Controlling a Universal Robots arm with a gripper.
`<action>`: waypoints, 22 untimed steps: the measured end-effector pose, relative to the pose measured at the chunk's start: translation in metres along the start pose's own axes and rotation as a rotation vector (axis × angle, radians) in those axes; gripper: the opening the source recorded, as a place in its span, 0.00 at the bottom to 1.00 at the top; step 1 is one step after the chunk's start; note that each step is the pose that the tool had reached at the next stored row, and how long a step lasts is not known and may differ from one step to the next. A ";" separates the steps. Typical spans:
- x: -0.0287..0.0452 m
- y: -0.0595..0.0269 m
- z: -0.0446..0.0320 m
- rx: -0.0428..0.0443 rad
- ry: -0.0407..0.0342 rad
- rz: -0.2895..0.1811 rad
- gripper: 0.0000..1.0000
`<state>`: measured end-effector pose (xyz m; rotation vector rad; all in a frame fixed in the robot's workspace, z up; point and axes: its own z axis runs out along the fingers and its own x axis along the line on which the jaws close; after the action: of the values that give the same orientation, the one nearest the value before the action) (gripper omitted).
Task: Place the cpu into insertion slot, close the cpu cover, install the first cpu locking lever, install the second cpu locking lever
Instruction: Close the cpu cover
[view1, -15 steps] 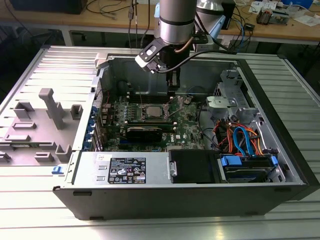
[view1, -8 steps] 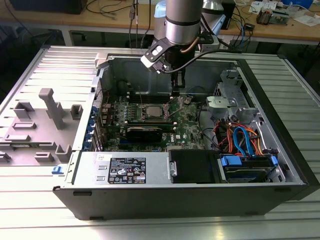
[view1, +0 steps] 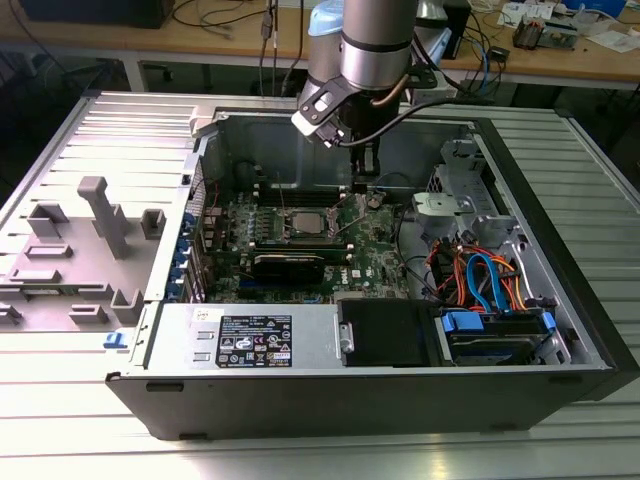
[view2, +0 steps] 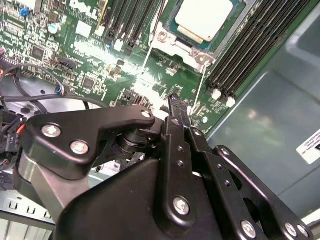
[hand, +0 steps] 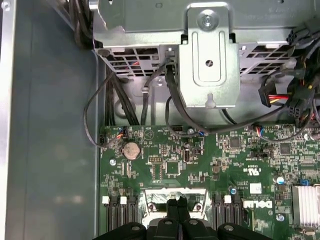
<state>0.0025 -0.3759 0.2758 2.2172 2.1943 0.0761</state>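
The cpu (view2: 205, 17) shows its dull silver top, lying flat in the insertion slot (view1: 305, 223) on the green board. The cpu cover (view2: 199, 51) lies down around the chip as a silver frame. Two thin wire levers (view2: 201, 87) stick up and out from the socket; they are not latched. My gripper (view2: 174, 101) is shut, its black fingers pressed together with nothing between them. It hovers just above the board beside the socket, close to one lever's end. In the exterior view the gripper (view1: 365, 184) hangs to the socket's right. The fingertips (hand: 177, 206) overlap the socket frame (hand: 159, 196).
Black memory slots (view2: 240, 55) flank the socket. A metal drive cage (hand: 210, 60) with cable bundles (view1: 480, 275) stands to the exterior view's right. The silver power supply (view1: 385, 332) lies at the case's front. The case walls (view1: 210, 150) close in around the board.
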 end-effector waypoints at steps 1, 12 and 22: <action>0.0000 0.0010 0.0001 -0.0001 0.0000 0.000 0.11; 0.0002 0.0147 0.0013 0.0020 -0.0002 0.000 0.11; 0.0003 0.0324 0.0089 0.0207 0.0004 -0.015 0.11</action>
<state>0.0352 -0.3758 0.2685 2.2110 2.2220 0.0538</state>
